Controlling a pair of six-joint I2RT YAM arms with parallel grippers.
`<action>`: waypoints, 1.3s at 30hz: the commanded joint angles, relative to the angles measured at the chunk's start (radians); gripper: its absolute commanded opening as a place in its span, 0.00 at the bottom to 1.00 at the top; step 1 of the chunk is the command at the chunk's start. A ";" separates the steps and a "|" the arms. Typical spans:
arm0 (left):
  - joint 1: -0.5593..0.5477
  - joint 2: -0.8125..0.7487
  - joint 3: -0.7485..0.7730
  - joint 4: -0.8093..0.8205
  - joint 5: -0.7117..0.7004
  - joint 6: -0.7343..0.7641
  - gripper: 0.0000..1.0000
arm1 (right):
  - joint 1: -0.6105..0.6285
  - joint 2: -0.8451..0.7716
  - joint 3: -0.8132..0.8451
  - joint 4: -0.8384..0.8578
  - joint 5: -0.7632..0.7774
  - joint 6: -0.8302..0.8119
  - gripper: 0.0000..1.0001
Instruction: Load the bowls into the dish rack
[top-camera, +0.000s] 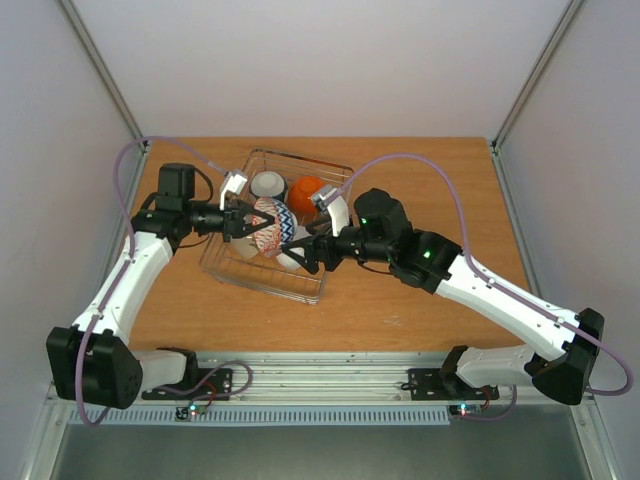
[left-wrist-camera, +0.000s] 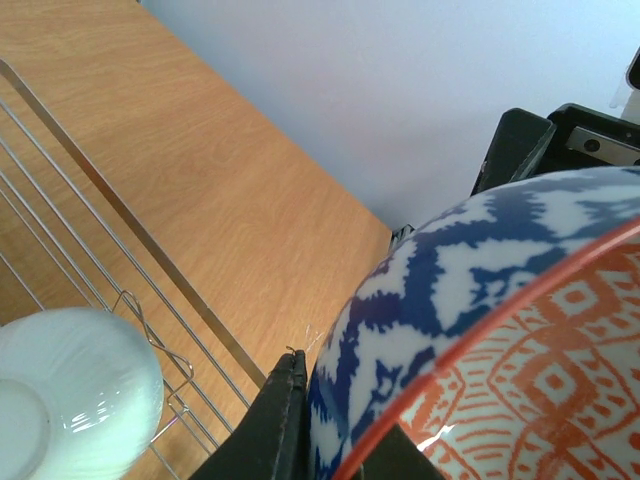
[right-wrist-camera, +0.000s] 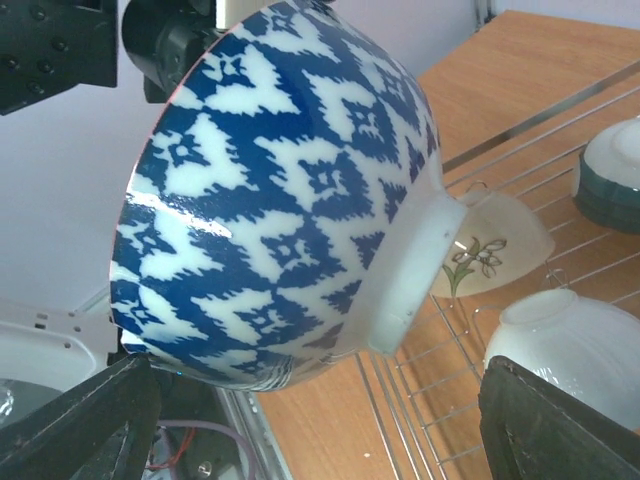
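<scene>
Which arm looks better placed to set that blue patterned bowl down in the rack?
Left. The left gripper pinches the blue patterned bowl by the rim above the dish rack; the right gripper stands open, holding nothing.

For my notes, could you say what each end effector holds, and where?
Left end effector: blue-patterned bowl, by its rim. Right end effector: nothing.

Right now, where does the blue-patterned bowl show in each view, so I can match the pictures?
Top external: the blue-patterned bowl is at centre, tipped on its side over the dish rack.
Left wrist: lower right corner, very close, with its orange-patterned inside showing; rack wires at left.
Right wrist: fills the centre-left, foot pointing right; rack wires at right.
Shared landmark: the dish rack.
</scene>
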 joint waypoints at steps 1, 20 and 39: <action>0.000 -0.001 -0.003 0.058 0.074 -0.007 0.00 | -0.005 -0.006 -0.008 0.074 -0.034 0.013 0.87; 0.000 0.020 0.002 0.050 0.105 -0.007 0.00 | -0.007 0.058 0.010 0.164 -0.136 0.041 0.87; 0.000 0.050 0.016 0.018 0.122 0.012 0.01 | -0.007 0.080 0.014 0.197 -0.167 0.045 0.15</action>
